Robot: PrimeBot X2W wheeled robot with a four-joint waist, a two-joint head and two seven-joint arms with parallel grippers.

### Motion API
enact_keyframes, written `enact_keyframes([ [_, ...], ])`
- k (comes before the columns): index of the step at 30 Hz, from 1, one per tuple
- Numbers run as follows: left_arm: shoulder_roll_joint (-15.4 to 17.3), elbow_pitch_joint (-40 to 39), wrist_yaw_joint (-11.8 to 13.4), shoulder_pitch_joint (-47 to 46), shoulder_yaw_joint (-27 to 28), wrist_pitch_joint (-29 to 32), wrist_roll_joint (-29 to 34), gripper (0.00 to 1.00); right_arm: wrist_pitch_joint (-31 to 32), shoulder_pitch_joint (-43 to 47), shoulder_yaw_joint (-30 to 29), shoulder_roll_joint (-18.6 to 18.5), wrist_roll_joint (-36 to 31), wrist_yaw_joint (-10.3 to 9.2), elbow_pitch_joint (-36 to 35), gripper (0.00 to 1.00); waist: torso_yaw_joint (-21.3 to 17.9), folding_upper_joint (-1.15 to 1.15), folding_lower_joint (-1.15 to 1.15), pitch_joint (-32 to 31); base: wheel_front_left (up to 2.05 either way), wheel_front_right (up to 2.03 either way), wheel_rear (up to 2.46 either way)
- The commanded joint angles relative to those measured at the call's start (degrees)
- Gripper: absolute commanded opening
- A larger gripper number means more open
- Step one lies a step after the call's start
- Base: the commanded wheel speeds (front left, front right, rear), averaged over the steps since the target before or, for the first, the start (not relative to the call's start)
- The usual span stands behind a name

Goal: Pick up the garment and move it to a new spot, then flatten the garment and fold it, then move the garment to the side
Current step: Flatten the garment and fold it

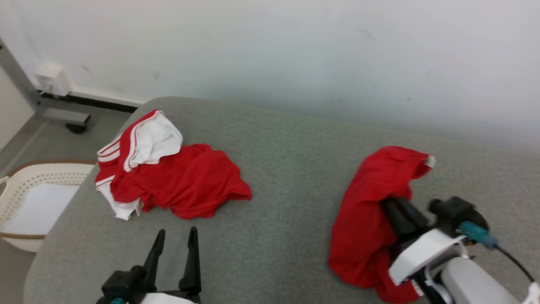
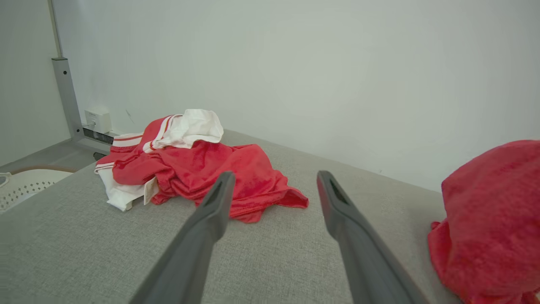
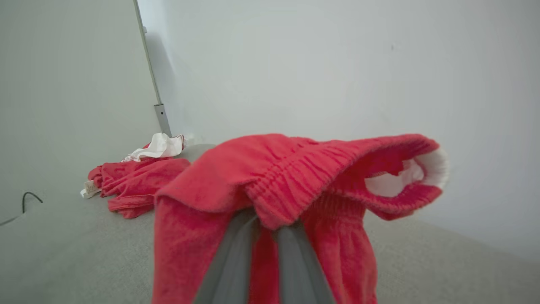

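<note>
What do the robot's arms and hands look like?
Both the left gripper and the right gripper have two long, dark, tapering fingers on black bases. The right forearm is white and pale grey, with a teal plug and a black cable.

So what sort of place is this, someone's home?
Likely a plain test room set up for folding laundry, not a home: a grey cloth-covered table by a bare white wall, crumpled red clothes on it, and a pale laundry basket beside it.
</note>
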Motion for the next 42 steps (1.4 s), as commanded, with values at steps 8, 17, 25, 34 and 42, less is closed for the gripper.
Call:
enact_keyframes([
  [8,0.2,0.5,0.6,-1.2,-1.5,0.0,-1.7,1.00,3.0,-4.8,11.8,7.0,0.4,0.02,5.5,0.00,5.7,0.00,0.00,1.3,0.00,0.00,0.00],
  [17,0.2,0.3,1.0,-1.4,-0.8,0.0,-1.3,1.00,0.5,-7.0,20.3,10.4,5.5,0.02,7.7,1.00,3.5,0.00,0.00,1.8,0.00,0.00,0.00],
  [25,0.2,0.2,0.6,-1.0,0.8,0.0,-0.3,1.00,-1.1,-4.1,15.8,6.1,5.2,0.02,2.9,1.00,-4.5,0.00,0.00,-0.2,0.00,0.00,0.00],
  [34,0.2,0.2,0.0,-1.4,3.5,0.0,1.0,1.00,-1.1,8.8,-4.8,3.9,-3.0,0.02,-8.4,1.00,-11.2,0.00,0.00,-1.1,0.00,0.00,0.00],
  [42,0.2,0.4,-0.8,-1.8,3.9,0.0,1.5,1.00,-1.1,14.1,-8.5,4.9,-5.4,0.02,-9.4,1.00,-13.4,0.00,0.00,-0.9,0.00,0.00,0.00],
])
